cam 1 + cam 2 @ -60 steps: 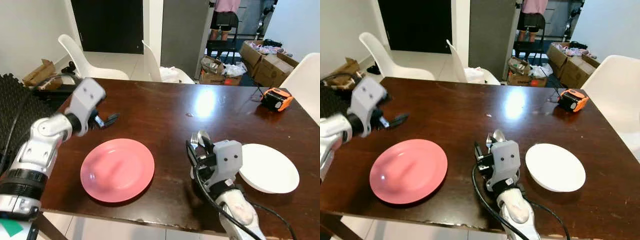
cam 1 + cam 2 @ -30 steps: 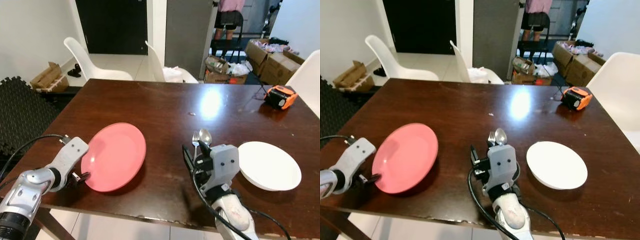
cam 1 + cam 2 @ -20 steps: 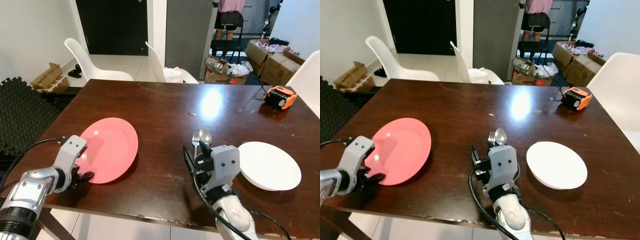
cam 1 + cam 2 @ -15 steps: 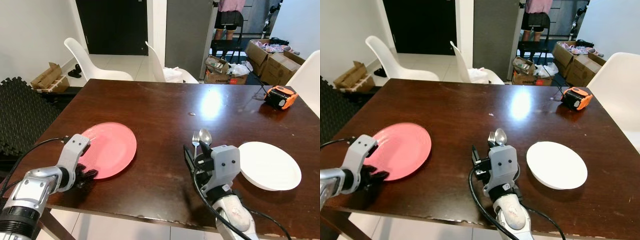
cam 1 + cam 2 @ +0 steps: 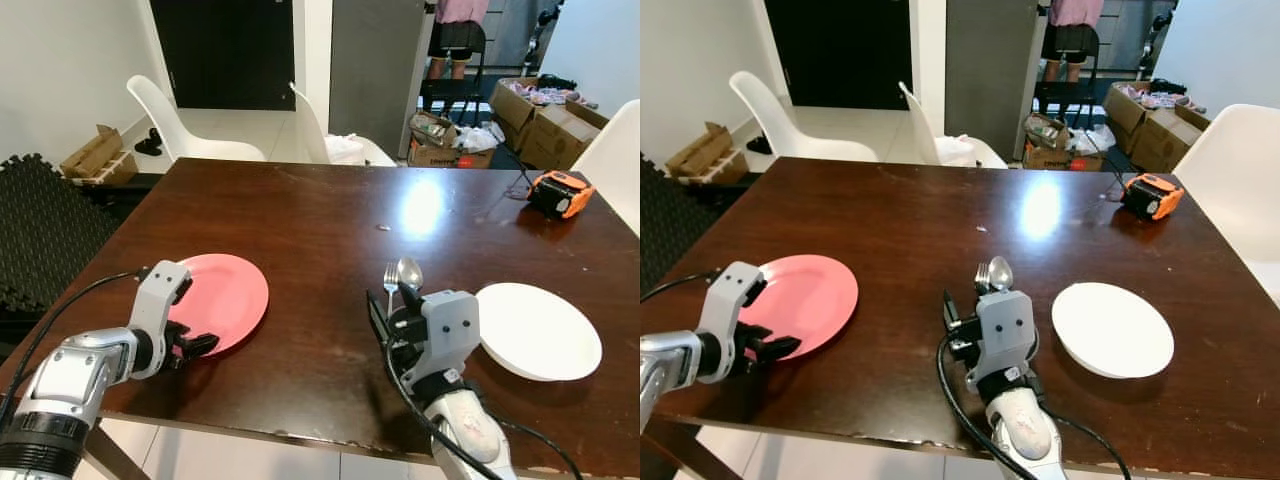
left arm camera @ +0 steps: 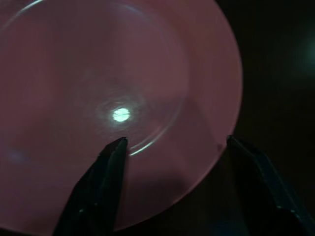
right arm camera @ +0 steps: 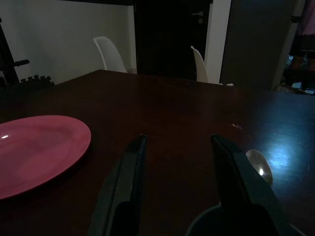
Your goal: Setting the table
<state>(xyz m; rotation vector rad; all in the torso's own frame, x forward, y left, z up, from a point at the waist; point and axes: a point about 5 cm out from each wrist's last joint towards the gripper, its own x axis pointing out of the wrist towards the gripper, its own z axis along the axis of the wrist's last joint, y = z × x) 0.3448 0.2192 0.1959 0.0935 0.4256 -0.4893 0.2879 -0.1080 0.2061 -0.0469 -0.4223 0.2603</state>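
Left pincer (image 5: 196,345) hovers spread just off the pink plate's (image 5: 218,297) near rim at about 7 o'clock, in the left eye view; nothing is pinched, and the plate lies flat on the desk (image 5: 320,220) near its left front corner, likely one place setting. Right pincer (image 5: 388,312) sits low over the desk at 5 o'clock, with the fork (image 5: 390,279) and spoon (image 5: 410,272) lying side by side just beyond it and the white plate (image 5: 538,331) to its right, likely the second setting. An orange tape measure (image 5: 558,194) rests far off at 2 o'clock.

Right eye view shows the same layout: pink plate (image 5: 805,296) left, white plate (image 5: 1112,329) right, cutlery between.

Left wrist view looks down on the pink plate (image 6: 118,98), one finger over its surface, the other past its edge, apart.

Right wrist view shows two spread fingers (image 7: 129,172) empty, the spoon (image 7: 257,162) outside the right one, not lined up for a pickup, I judge.
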